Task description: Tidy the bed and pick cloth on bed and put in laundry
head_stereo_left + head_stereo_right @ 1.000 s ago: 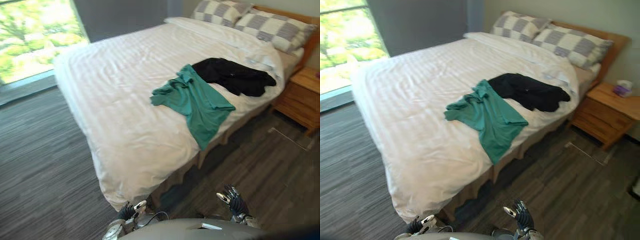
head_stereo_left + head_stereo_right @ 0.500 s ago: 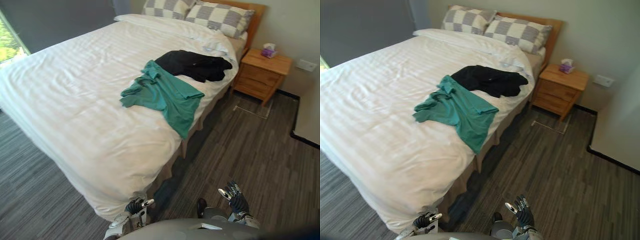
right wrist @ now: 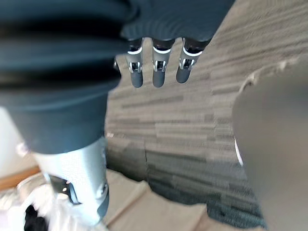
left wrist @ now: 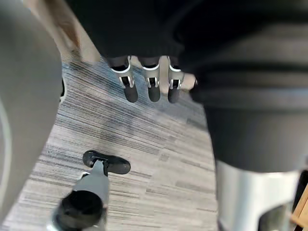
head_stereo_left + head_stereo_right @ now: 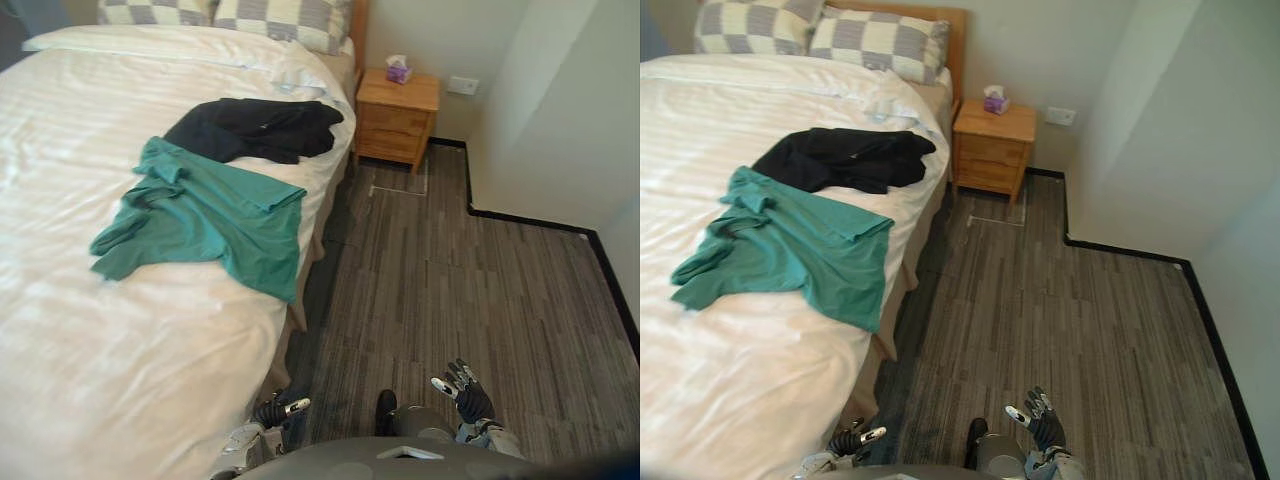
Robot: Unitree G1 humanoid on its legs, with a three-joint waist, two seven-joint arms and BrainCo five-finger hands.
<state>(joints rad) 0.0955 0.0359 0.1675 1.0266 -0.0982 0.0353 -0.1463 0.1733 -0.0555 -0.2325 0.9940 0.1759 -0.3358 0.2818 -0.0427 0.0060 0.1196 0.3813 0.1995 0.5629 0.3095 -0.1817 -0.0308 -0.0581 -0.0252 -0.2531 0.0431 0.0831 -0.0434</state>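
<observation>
Green cloth: lies rumpled and partly spread on the bed, left of centre in the head-camera frame; its lower right corner hangs over the bed's side edge.
Black cloth: a bunched heap on the bed, above and to the right of the green cloth in the frame, touching that cloth's upper edge.
Bed: covered with a white striped sheet; it takes up the left half of the frame, from the top edge to the bottom.
Pillows: grey-and-cream checked, side by side at the head of the bed, along the top edge of the frame.
Nightstand: wooden, with drawers, upper centre of the frame, just beside the head of the bed and against the wall.
Tissue box: stands on top of the nightstand.
Floor: grey striped covering, filling the right half of the frame between the bed and the pale wall.
Left robot hand: at the bottom edge, left of centre, beside the foot end of the bed and above the floor; its fingers hang straight and hold nothing.
Right robot hand: at the bottom edge, right of centre, above the floor and well apart from both cloths; its fingers are straight and empty.
</observation>
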